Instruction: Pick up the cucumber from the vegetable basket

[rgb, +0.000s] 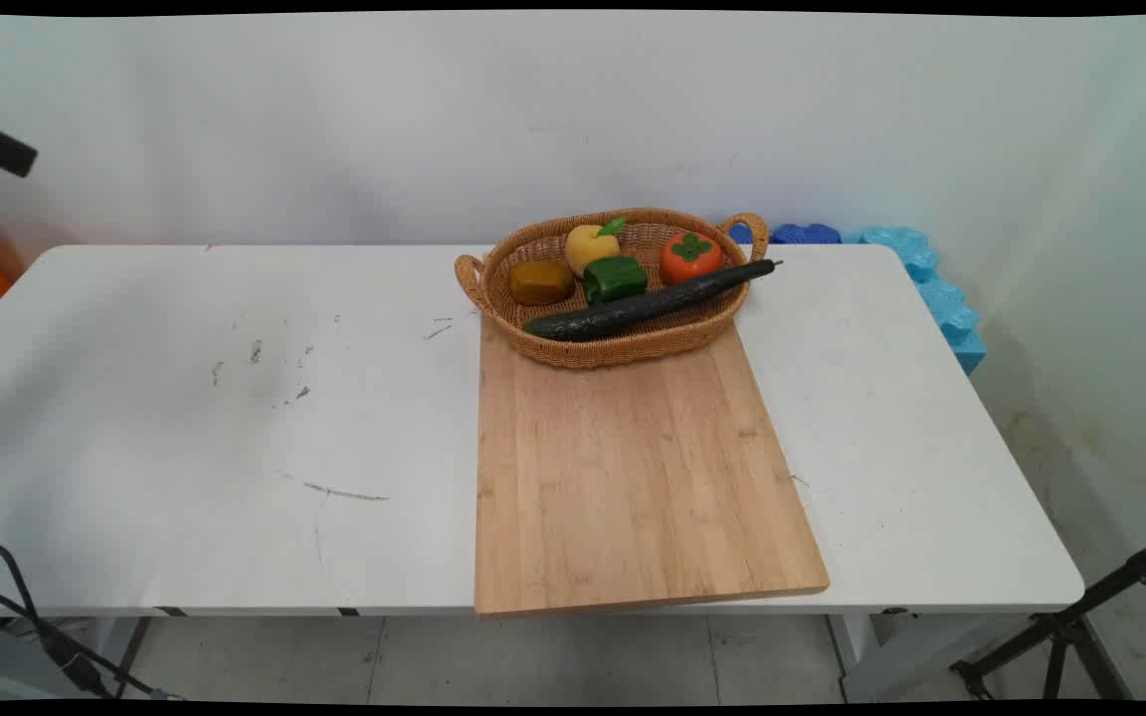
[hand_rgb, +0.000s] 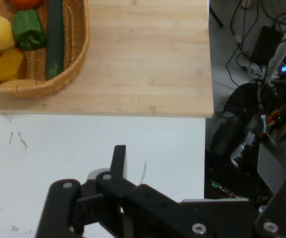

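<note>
The gripper [hand_rgb: 118,163] hangs high over bare table [rgb: 185,418], holding nothing — its fingers are fully open — well apart from the wicker basket [rgb: 623,348], whose cucumber [rgb: 648,301] lies slanted, too long to fit flat.

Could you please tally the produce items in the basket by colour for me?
Yellow: 2, the pale yellow fruit and the darker yellow pepper
Green: 2, the green pepper and the cucumber
Red-orange: 1, the persimmon
Total: 5
</note>
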Tool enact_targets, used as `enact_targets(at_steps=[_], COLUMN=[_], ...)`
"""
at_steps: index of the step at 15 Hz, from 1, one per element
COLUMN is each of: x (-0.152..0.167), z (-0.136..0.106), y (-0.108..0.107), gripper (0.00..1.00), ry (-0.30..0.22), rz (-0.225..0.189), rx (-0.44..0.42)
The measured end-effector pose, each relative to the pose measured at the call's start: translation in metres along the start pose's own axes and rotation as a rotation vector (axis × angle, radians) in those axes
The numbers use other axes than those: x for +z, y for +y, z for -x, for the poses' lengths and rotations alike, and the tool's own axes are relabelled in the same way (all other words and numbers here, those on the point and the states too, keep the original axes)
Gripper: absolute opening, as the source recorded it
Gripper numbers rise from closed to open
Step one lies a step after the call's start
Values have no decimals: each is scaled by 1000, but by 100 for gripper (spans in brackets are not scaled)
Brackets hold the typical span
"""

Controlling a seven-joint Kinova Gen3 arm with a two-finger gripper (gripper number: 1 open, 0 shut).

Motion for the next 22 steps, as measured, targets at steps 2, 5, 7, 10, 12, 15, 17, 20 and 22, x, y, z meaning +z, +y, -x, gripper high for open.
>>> enact_targets(at_steps=[2, 5, 7, 10, 12, 15, 17, 20, 22], x=[7, 22, 35, 62, 87, 128, 155, 202, 238], z=[-7, -22, -35, -61, -82, -109, -124, -144, -154], y=[-7, -23, -35, -59, -75, -95, -108, -130, -143], gripper=[100, 100, 100, 100, 100, 100, 100, 100, 100], ry=[3, 6, 12, 22, 26, 26, 22, 3, -24], rz=[1, -1, -2, -17, -37, -74, -102, -147, -169], rx=[-2, -14, -27, -47, -63, -85, -99, -123, -139])
